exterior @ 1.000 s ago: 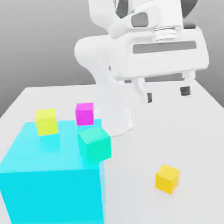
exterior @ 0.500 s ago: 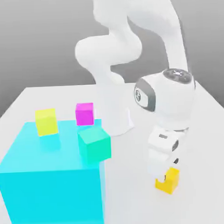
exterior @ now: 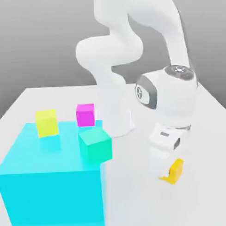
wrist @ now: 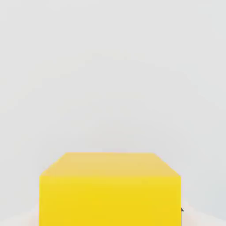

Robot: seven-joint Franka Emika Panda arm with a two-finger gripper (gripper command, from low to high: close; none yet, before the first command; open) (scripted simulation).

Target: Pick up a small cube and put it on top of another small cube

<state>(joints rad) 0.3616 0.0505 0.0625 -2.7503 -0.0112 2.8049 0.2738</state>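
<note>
Raised a little in the exterior view since the earlier frame, the golden cube [exterior: 175, 171] and the end effector [exterior: 167, 171] have moved together; the other cubes have stayed put. Largest is the pale worktop [exterior: 137, 197], with the white arm [exterior: 110, 50] rising from its far part, roughly midway between the side edges, and reaching toward the exterior view's right. Next comes the cyan block [exterior: 53, 196], at the worktop's near edge, toward its left corner as the exterior view shows it. On the block's top, the green cube [exterior: 96, 146] sits at the near right corner, reaching past the right edge. The lemon-yellow cube [exterior: 47, 123] is near the far left corner, and the magenta cube [exterior: 86, 115] near the far right one. The golden cube is over the near right part of the worktop, well apart from the block, with the end effector clamped on two opposite sides of it.
</note>
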